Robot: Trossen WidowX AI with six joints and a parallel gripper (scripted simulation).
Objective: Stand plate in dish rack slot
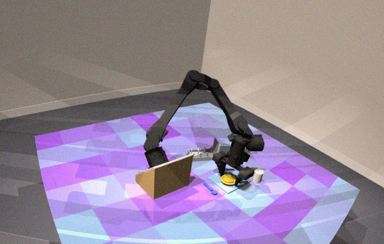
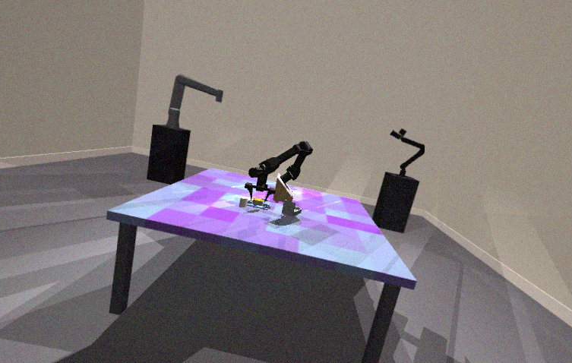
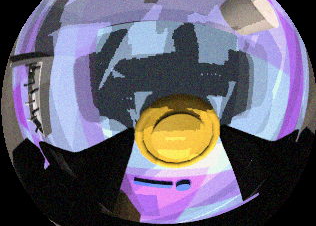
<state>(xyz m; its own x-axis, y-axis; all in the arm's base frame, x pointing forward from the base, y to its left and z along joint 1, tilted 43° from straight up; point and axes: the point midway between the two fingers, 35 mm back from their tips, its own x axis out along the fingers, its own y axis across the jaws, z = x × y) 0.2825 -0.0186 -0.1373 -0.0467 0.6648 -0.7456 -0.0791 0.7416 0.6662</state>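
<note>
The yellow plate (image 1: 226,179) (image 2: 257,201) (image 3: 175,138) lies flat on a light blue square mat (image 1: 226,189). My gripper (image 1: 229,180) (image 2: 259,200) (image 3: 178,132) is open and low over the mat, pointing down. Its fingers stand on either side of the plate, with the tips close to its rim. Whether they touch the rim cannot be told. The grey dish rack (image 1: 201,155) (image 2: 289,209) (image 3: 45,100) stands apart from the plate, with thin upright rails and a taller end wall. In the top view the gripper partly hides the rack's end.
A pale cylinder (image 1: 257,176) (image 2: 243,203) (image 3: 244,12) stands just beside the mat, near one finger. A blue spoon (image 1: 210,188) (image 3: 152,182) lies on the other side. A brown wedge-shaped block (image 1: 172,177) (image 2: 282,190) stands near the arm's base.
</note>
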